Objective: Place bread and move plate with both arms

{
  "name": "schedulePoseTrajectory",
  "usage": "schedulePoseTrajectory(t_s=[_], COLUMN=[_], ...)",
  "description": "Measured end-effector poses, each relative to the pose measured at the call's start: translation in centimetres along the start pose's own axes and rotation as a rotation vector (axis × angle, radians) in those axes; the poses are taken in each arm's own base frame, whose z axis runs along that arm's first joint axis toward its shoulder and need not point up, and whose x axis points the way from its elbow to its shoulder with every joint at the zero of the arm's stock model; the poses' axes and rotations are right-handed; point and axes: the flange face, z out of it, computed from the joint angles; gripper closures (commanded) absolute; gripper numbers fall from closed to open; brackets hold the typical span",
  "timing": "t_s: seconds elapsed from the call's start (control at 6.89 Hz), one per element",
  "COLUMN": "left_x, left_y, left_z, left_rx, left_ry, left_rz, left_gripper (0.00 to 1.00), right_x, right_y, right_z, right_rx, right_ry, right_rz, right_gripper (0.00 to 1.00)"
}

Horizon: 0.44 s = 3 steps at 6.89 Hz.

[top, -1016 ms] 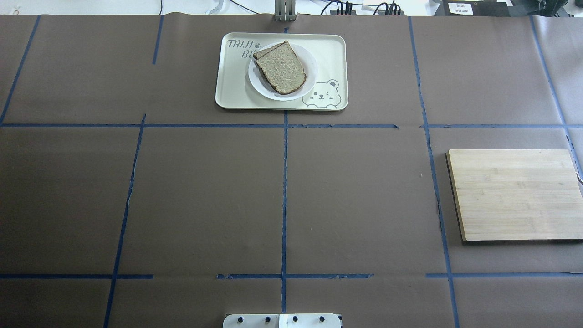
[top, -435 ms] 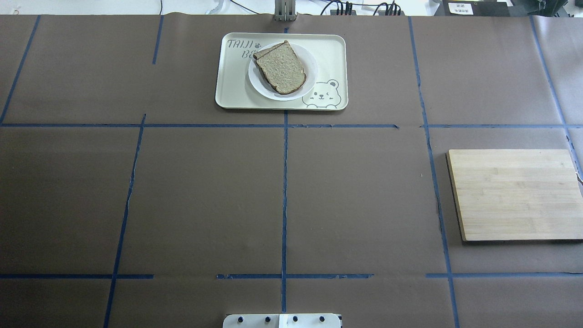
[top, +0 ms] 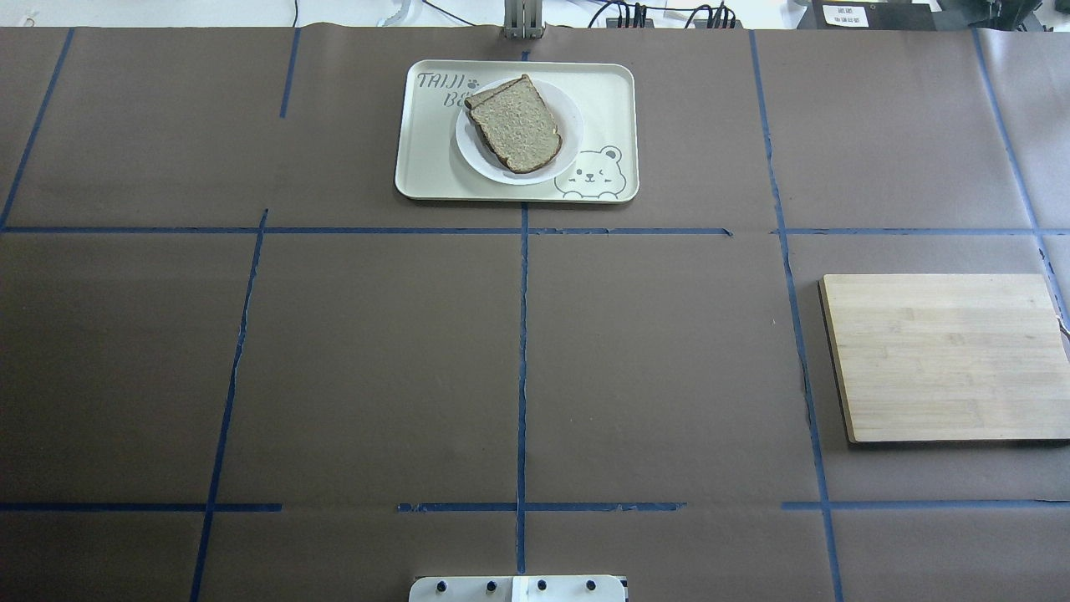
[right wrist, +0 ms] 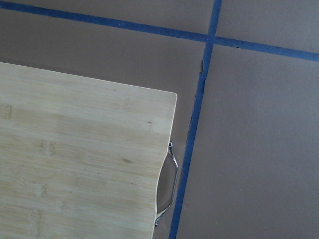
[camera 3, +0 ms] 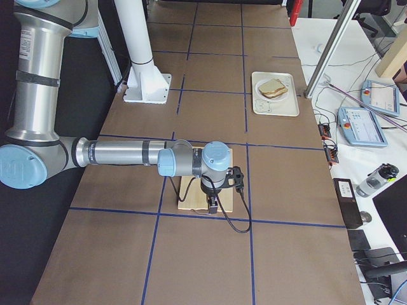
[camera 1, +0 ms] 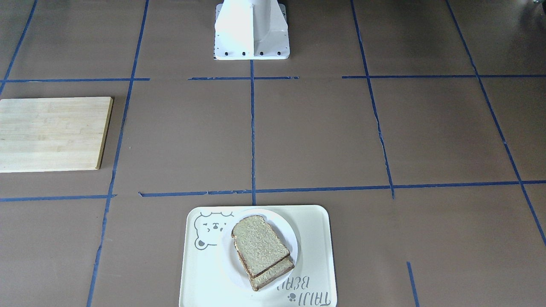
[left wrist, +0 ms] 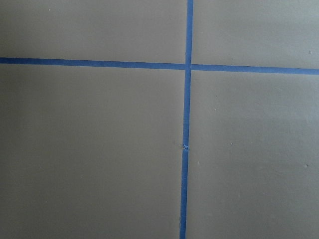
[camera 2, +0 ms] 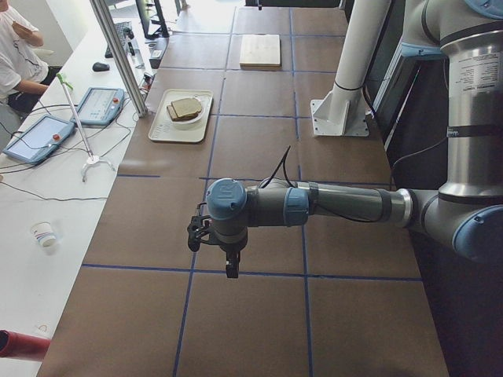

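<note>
My left gripper (camera 2: 229,265) hangs high over the bare table (top: 376,359) on the near left. My right gripper (camera 3: 213,204) hangs over the right edge of the cutting board (top: 945,355). Each shows only from the table's ends, so I cannot tell whether either is spread or closed.

Both are well apart from the work. The bread (top: 517,125) lies at the far centre on the plate (top: 571,130), with a like slice peeking out beneath it on the left. The plate sits on the tray (top: 426,163), around its middle, beside the bear drawing.

I judge the slice to be light, soft and easy to crush or tear. I would pinch it gently across the firmer dark crust, not the crumb, and lift straight up so the lower slice stays put.

The plate looks stiff, smooth and probably slippery. Its bare rim on the right is the best hold, since the bread nearly reaches the rim on the left. It needs a level carry, or the bread may slide off
</note>
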Motion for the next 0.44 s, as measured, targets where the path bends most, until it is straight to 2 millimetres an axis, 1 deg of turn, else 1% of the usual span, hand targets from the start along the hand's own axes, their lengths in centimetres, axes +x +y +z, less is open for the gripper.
schedulePoseTrajectory(t_s=[0.44], left_x=[0.35], left_y=[-0.1], left_z=[0.44], left_rx=[0.009], left_ry=[-0.028], left_rz=[0.039], left_gripper=[0.0], right_x=[0.09], right_y=[0.0], right_z=[0.1], right_rx=[-0.001], right_ry=[0.001], right_rz=[0.0], right_gripper=[0.0])
